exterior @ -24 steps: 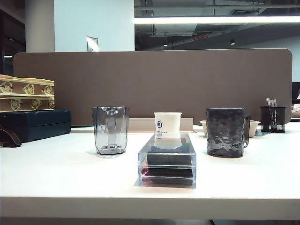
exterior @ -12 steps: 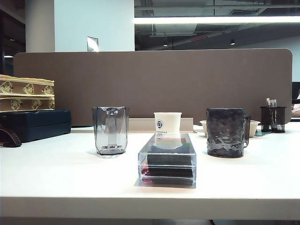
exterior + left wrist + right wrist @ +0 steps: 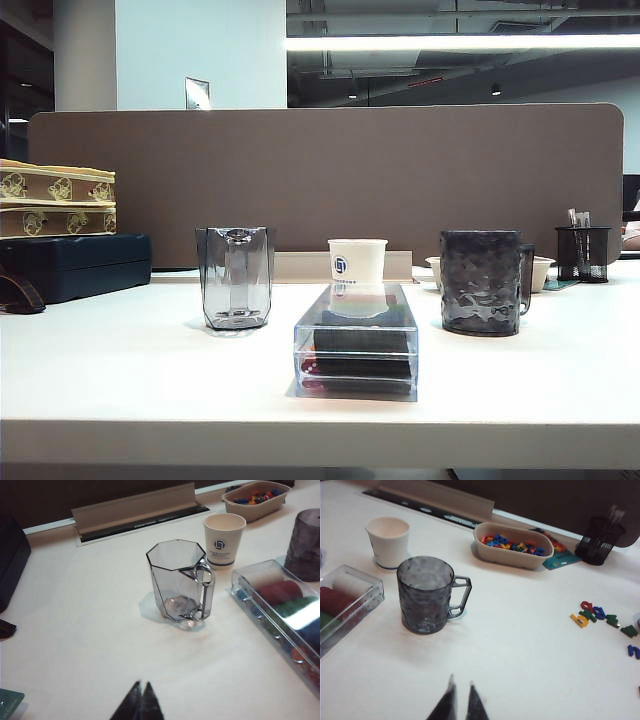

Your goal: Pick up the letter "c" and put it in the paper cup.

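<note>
The right wrist view shows you have yet to start: the red letter "c" (image 3: 586, 605) lies among loose letters near the table's right edge, well apart from the empty paper cup (image 3: 387, 541) at the back. The right gripper (image 3: 459, 700) hovers slightly parted and empty, the left gripper (image 3: 141, 701) pressed together. The exterior view matches the earlier frames.

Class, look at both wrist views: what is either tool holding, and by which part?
Nothing. The left tool is shut on nothing; the right tool, slightly parted, holds nothing.
</note>
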Motion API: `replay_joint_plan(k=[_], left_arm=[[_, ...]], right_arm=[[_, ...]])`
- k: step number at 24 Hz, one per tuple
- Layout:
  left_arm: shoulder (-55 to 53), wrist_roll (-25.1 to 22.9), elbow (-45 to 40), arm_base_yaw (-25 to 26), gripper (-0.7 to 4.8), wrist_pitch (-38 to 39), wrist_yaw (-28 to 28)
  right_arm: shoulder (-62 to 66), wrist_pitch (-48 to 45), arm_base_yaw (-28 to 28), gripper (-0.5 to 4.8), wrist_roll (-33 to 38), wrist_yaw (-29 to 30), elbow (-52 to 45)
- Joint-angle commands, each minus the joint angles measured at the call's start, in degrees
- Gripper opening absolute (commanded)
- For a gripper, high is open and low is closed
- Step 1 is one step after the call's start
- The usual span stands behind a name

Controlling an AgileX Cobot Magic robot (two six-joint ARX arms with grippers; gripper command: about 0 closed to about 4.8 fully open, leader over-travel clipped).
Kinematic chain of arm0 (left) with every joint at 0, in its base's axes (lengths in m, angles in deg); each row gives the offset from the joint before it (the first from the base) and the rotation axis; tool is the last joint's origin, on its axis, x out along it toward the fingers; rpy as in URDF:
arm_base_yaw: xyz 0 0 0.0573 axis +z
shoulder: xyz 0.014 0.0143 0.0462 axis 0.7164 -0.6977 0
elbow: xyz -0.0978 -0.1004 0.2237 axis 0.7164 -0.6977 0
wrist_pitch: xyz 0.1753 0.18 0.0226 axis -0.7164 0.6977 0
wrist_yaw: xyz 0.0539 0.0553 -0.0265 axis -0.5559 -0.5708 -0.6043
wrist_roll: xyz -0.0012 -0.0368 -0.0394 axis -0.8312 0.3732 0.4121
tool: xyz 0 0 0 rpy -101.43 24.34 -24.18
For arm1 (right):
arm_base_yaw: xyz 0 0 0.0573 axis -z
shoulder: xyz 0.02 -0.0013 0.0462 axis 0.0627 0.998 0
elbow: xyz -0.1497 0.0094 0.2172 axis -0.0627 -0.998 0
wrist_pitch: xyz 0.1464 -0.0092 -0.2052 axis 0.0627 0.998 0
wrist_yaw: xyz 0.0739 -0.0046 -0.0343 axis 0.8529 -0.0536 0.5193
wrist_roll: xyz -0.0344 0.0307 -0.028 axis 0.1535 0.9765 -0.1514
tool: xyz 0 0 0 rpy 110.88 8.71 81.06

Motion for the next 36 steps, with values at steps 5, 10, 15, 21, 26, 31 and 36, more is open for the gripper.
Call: replay_joint_plan(k=[5,10,15,21,26,31,36], left_arm=[[-0.07,0.28,-2.71,0.02,-0.05,-5.92,-8.55],[-0.07,0.31,-3.43,0.02,-0.05,-6.73,-8.46],[-0.07,0.31,-6.43,0.02,-0.05,-12.02,-8.46],[-0.13,3.45,-8.15,0.02,-0.05,-12.66,-8.46],[-0.15,4.81,-10.51,0.02,-0.06,-15.98,-8.46],[-0.17,4.76,-12.13,0.04,-0.05,-18.18,-8.68],[-0.17,4.76,-13.07,0.20,-0.06,-19.02,-10.60]], right_arm=[[0.11,-11.19,-0.07,0.31,8.04,0.07,-5.97],[0.13,-14.12,-0.04,0.31,8.00,0.00,-7.63],[0.20,-15.17,-0.04,0.30,7.96,-0.13,-9.99],[0.20,-18.82,-0.04,0.30,7.98,-0.13,-12.98],[0.22,-25.83,-0.07,0.20,8.00,-1.11,-16.33],[0.61,-31.39,-0.07,0.03,8.02,-5.44,-18.40],[0.94,-35.19,-0.07,-0.01,9.46,-5.77,-20.68]])
